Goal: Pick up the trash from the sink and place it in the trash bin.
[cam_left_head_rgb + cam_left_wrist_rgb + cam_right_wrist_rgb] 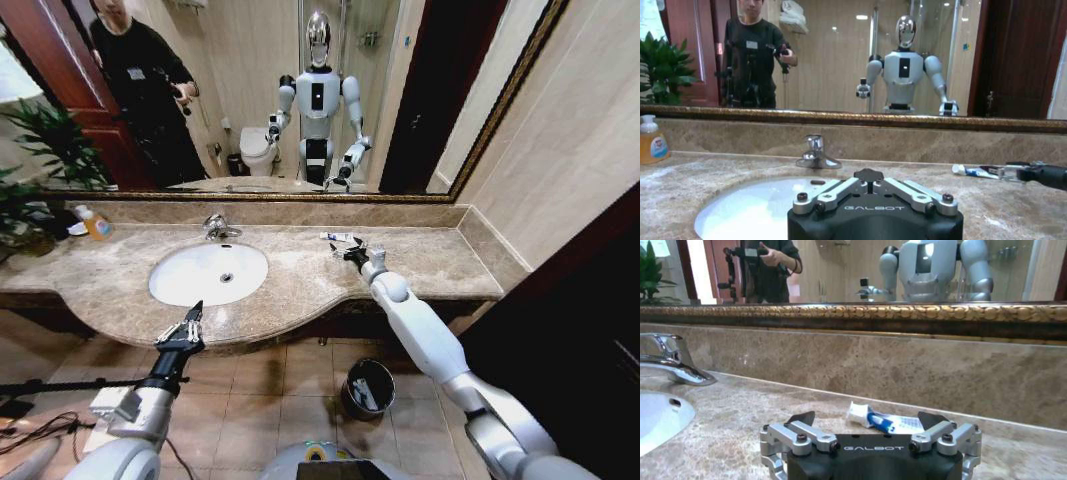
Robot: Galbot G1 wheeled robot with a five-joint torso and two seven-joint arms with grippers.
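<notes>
Brown marble countertop (420, 262) runs under a wide gold-framed mirror (400, 90), and we see the white oval sink (208, 273) set in its left half, with the chrome tap (217, 228) at its far edge. On the far left of the counter stands a clear bottle of orange liquid (96, 224). Our right gripper (352, 252) reaches over the counter to the right of the sink, well apart from the basin; its fingers are spread wide, grasping nothing, and they are near a small blue-and-white tube of toothpaste (881, 421) that lies flat on the marble close to the back wall. We cannot tell whether the fingers touch it. Our left gripper (188, 322) hangs at the near edge of the counter, in front of the sink, with the fingers drawn together and nothing between them. On the tiled floor below the counter, near the right arm, stands the small round dark trash bin with a shiny metal rim (368, 386), and some pale pieces lie inside it.
</notes>
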